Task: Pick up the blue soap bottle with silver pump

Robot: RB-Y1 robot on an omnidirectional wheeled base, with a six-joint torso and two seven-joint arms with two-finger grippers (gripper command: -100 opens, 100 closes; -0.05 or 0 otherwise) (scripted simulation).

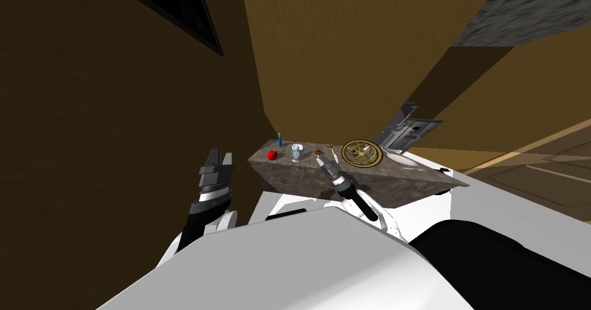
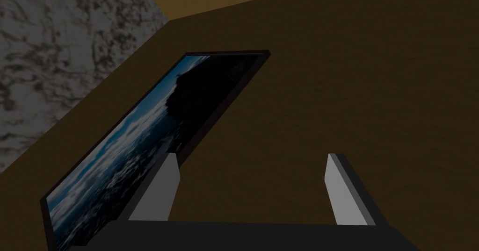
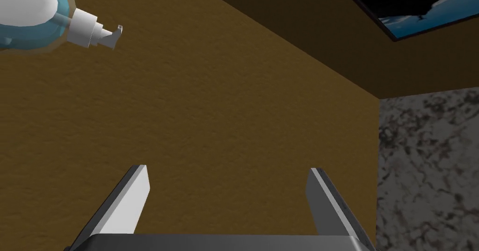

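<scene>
Right tool (image 3: pixel 228 168) agape near pale bottle (image 3: pixel 28 14)

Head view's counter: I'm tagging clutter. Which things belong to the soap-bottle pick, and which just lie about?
Job: slim blue bottle; right gripper, open, over the counter.
Lying about: red round thing; white and pale blue pump bottle; small brown thing; round gold thing; left gripper, open, aside.
</scene>
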